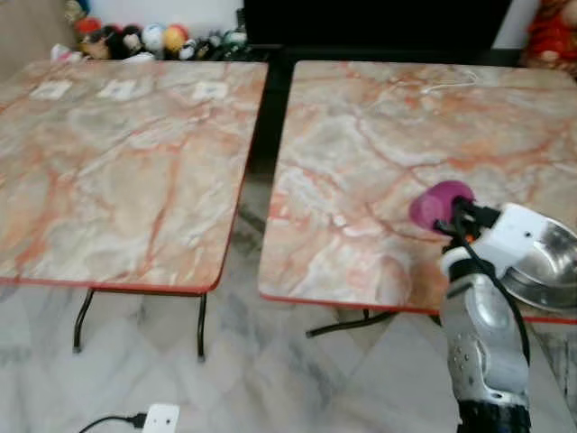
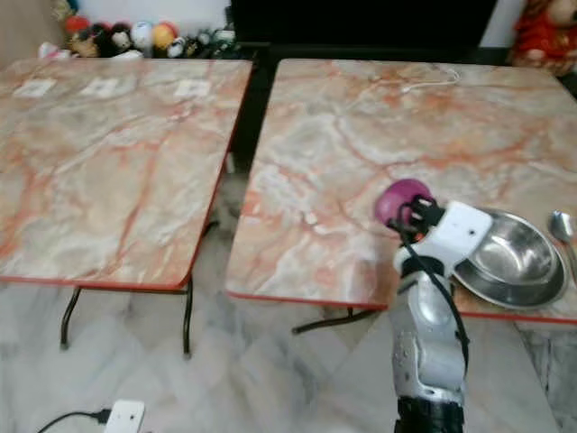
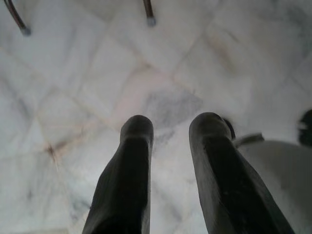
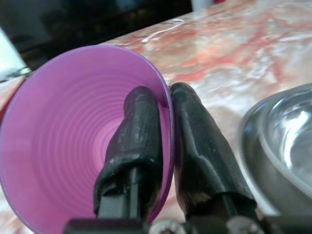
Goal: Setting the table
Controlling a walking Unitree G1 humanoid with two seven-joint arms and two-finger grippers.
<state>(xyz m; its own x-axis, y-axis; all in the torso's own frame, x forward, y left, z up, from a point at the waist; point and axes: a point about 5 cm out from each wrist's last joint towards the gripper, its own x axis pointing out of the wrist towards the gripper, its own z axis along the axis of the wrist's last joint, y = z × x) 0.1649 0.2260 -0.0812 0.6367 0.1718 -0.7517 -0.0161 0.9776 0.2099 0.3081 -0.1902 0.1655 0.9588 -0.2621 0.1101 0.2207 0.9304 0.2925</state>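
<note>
Cup (image 4: pixel 73 131) of purple plastic, held over the right worktop (image 2: pixel 361 153) near its front edge; our right hand (image 4: pixel 163 146) is clamped on its rim, one finger inside the wall and one outside, with the cup tipped so its mouth faces the wrist camera. Just right of it on the same worktop sits a steel bowl (image 2: pixel 514 262), and a spoon (image 2: pixel 561 225) lies beside the bowl's far right edge; the cup is close to the bowl but we cannot tell whether they touch. Our left hand (image 3: pixel 170 161) hangs idle over the marble floor (image 3: pixel 73 97), fingers apart, holding nothing. The left worktop (image 1: pixel 117 162) carries only small white cards at its far edge. We judge the step in hand to be placing the cup; next we would turn it upright, lower it onto bare marble left of the bowl, then release.
</note>
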